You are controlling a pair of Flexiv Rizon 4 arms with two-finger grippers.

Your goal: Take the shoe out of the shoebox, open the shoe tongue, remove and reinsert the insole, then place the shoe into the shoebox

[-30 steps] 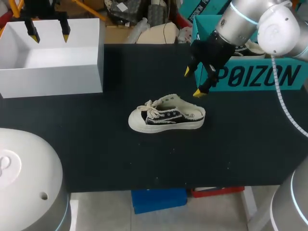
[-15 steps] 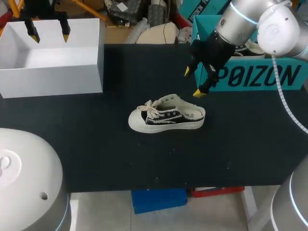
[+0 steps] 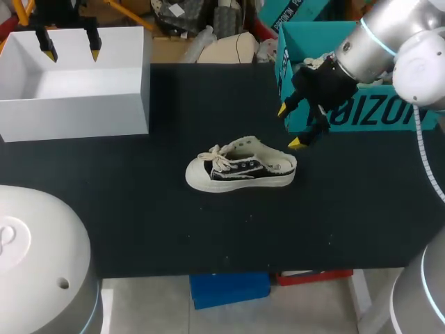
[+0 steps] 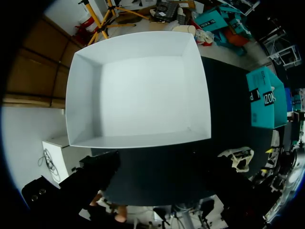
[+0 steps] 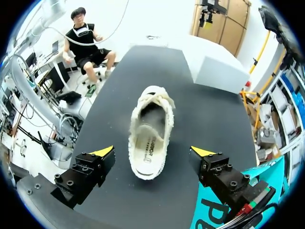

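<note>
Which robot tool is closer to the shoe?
The right tool, open beside the heel of the cream-and-black canvas shoe. The left tool hangs far away, over the open white cardboard box.

— Where does the left end effector [image 3: 71, 50] sit?
— High up at the far left. Its two yellow-tipped fingers point straight down, set apart, with nothing between them.
— And the right arm [image 3: 379, 42]?
— It comes in from the far right corner, with the wrist angled down toward the middle. The right end effector [image 3: 288, 127] hangs in the air, its fingers [image 5: 102, 152] spread wide and gripping nothing.
</note>
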